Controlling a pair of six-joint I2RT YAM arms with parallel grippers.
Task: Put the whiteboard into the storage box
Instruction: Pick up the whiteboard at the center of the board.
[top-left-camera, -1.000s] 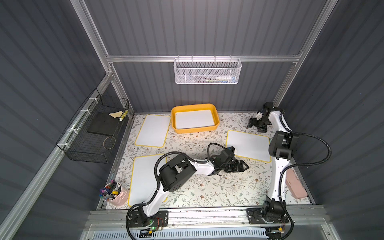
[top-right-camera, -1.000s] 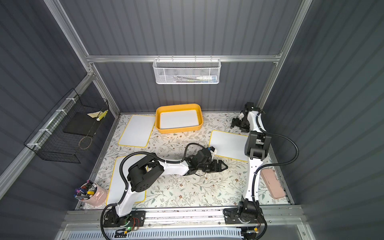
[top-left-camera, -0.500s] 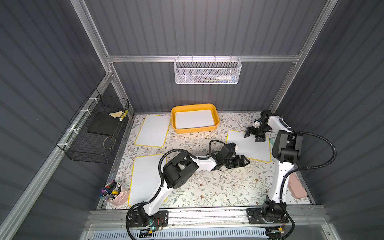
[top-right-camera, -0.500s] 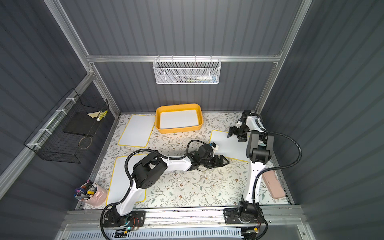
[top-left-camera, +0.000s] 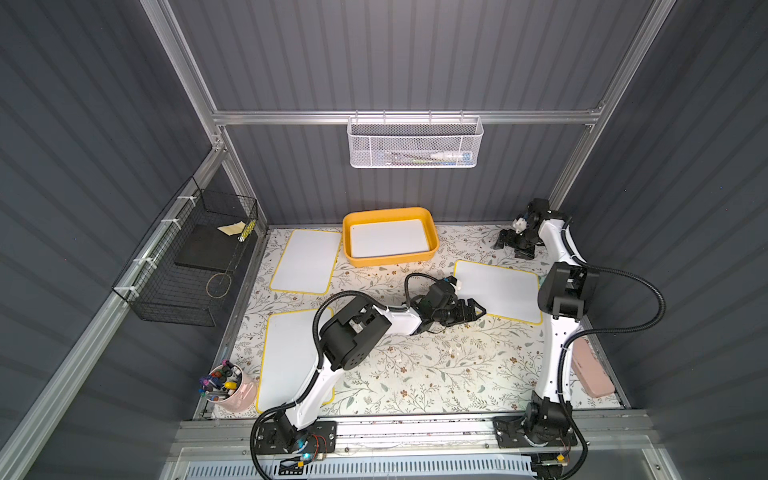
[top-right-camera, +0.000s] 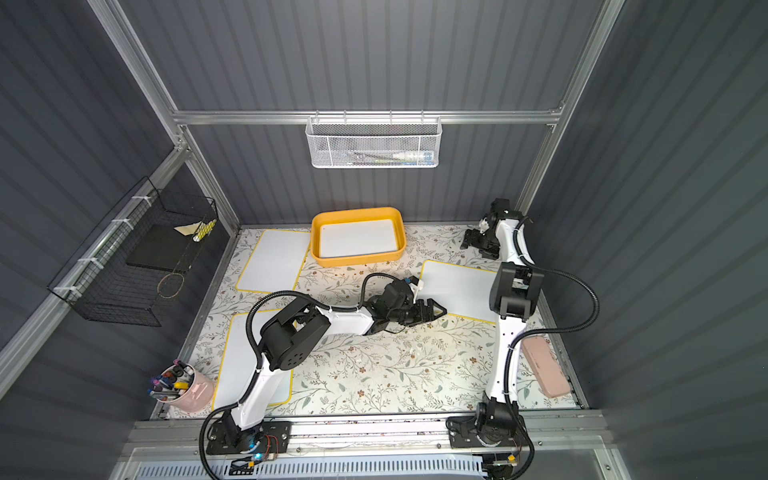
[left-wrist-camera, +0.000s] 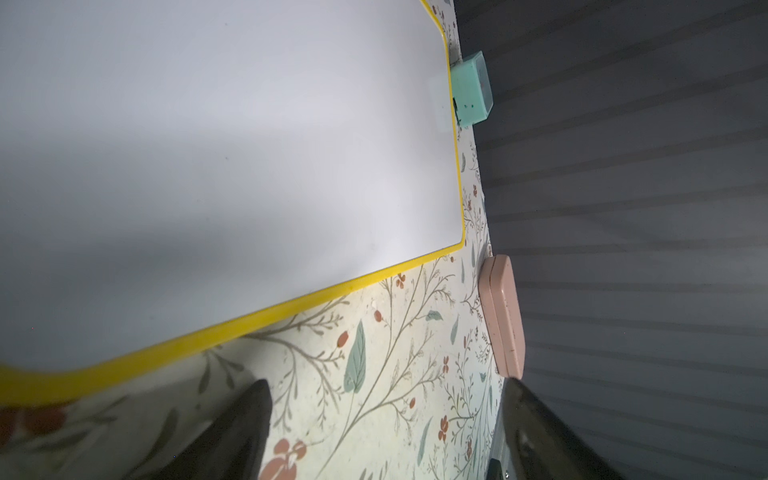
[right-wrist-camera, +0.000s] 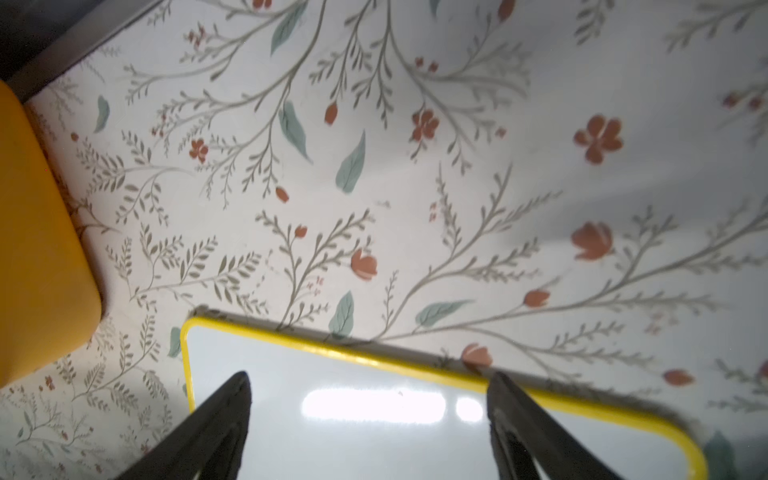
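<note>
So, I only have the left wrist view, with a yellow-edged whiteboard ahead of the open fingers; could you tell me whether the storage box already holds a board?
Observer: Yes, a stored whiteboard lies flat inside the storage box.
Operator: Thank you. Where is the right gripper?
Observer: The right gripper is open and empty, near the far edge of the right-hand whiteboard, the one you see.
Operator: Are any other boards lying out?
Observer: Two, both on the left: the far-left whiteboard beside the box, and the near-left whiteboard closer to the arm bases.
</note>
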